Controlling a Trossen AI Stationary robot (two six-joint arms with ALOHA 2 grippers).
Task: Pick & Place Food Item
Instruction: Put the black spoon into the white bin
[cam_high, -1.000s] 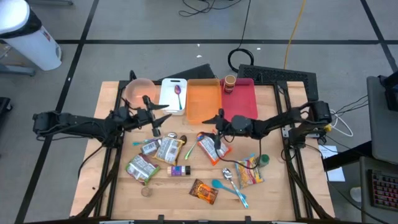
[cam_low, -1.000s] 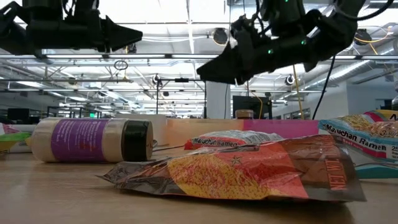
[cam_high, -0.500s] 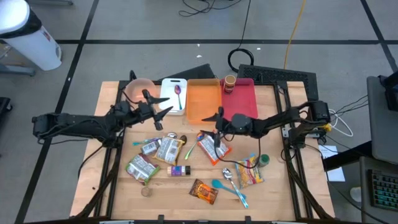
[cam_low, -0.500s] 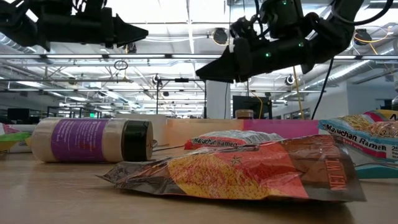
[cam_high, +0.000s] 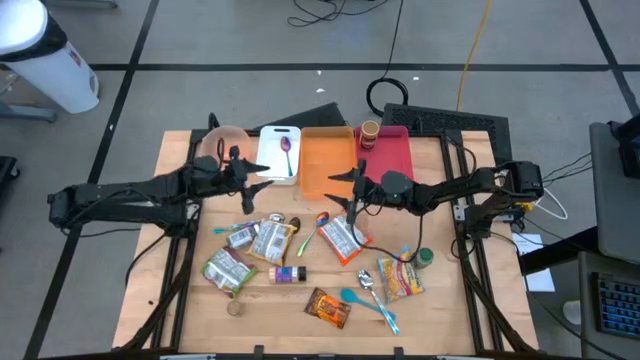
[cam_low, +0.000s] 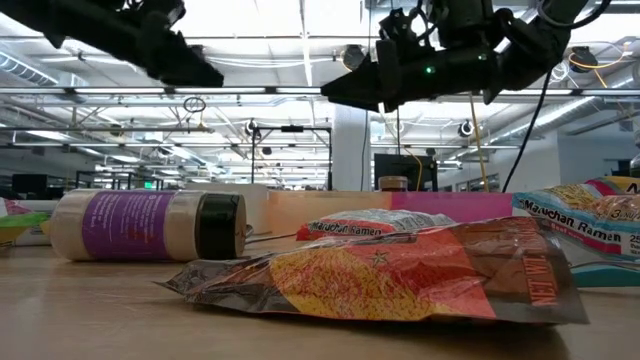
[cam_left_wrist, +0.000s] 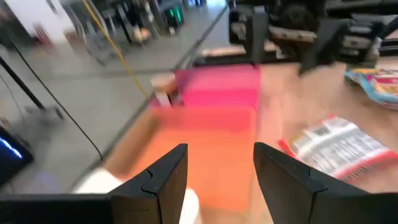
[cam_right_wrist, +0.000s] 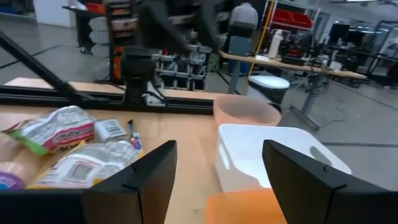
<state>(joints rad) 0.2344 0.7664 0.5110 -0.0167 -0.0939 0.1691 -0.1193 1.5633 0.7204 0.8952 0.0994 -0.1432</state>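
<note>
Grippers left (cam_high: 262, 170) and right (cam_high: 338, 180) gape open, empty.

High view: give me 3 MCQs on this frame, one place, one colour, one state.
1. Where does the purple spoon lie?
A. in the white bin
B. in the red tray
C. on the bare wood at the front

2. What colour is the tray directly beside the white bin?
A. blue
B. orange
C. black

3. How is the right hand now?
A. shut on a ramen packet
B. pressed flat on the table
C. open, holding nothing

Key: 1 A, the spoon sits inside the white bin's walls at the table's back. 2 B, the orange tray lies between the white bin and the red tray. 3 C, its fingers stand apart with nothing between them, above the table.
</note>
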